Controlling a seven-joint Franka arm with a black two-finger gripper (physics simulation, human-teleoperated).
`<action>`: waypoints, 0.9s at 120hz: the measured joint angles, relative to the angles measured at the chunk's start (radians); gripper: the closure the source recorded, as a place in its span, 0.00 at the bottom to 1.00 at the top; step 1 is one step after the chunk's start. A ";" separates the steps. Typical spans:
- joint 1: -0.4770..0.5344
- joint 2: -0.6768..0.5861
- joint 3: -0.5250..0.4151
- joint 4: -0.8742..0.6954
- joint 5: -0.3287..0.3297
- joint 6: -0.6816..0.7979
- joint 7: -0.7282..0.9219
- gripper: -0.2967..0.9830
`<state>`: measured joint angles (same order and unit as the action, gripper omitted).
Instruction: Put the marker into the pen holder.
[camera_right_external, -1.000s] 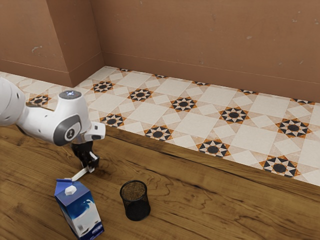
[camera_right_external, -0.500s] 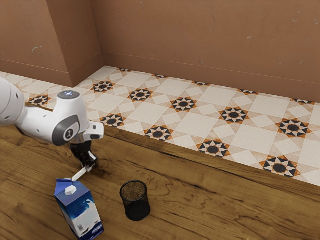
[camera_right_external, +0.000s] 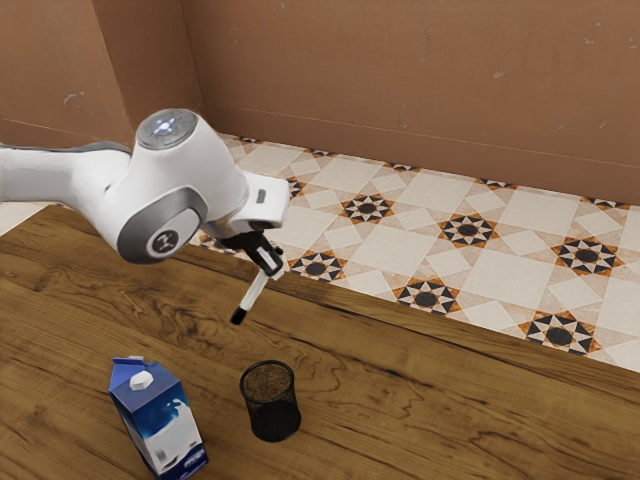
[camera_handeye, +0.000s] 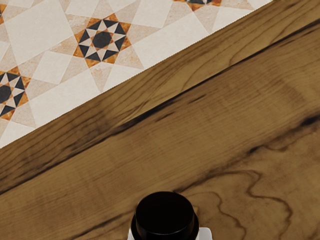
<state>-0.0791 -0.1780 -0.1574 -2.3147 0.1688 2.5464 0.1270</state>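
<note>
My gripper (camera_right_external: 271, 262) is raised above the table in the exterior view, shut on the marker (camera_right_external: 253, 293). The white marker slants downward from it, its black end lowest and hanging free in the air. The black mesh pen holder (camera_right_external: 272, 402) stands upright on the wood, lower in that view than the marker and apart from it. In the wrist view, the black end of the marker (camera_handeye: 165, 215) looms large at the lower edge.
A blue and white milk carton (camera_right_external: 160, 420) stands at the exterior view's left of the pen holder. The wooden table (camera_right_external: 420, 400) ends at a long edge, with patterned floor tiles (camera_right_external: 385, 245) and a brown wall beyond.
My hand has risen and moved toward the exterior view's right, away from beside the carton, carrying the marker above the table. The carton and pen holder have stayed put.
</note>
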 joint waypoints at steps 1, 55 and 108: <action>-0.001 0.002 -0.003 -0.003 0.000 0.006 -0.003 0.85; -0.003 0.022 -0.102 -0.102 -0.012 0.151 -0.113 0.82; 0.049 0.153 -0.138 -0.129 -0.034 0.155 -0.158 0.50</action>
<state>-0.0306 -0.0249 -0.2951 -2.4436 0.1347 2.7014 -0.0305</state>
